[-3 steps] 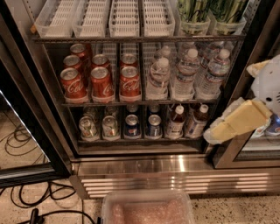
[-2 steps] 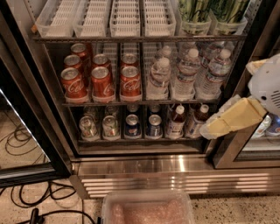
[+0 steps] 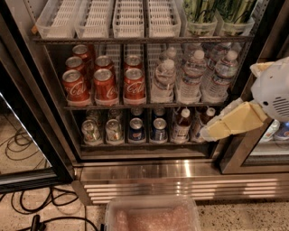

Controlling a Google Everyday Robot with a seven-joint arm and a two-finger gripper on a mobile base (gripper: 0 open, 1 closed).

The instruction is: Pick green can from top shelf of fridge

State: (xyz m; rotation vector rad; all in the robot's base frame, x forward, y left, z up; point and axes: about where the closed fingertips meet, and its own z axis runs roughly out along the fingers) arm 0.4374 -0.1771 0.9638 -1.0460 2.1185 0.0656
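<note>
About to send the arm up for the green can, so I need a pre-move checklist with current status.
1. Door of the fridge open: ok.
2. Sight of the green can on the top shelf, right end: ok.
3. Height of the gripper matches top shelf: not ok, it is low right, beside the bottom rack.
4. Nothing held in the gripper: ok.
5. Upward path clear of the water bottles: cannot tell.

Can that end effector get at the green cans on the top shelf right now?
Probably, once raised: the end effector hangs low on the right; the green cans stand well above it, nothing apparently blocking them.
</note>
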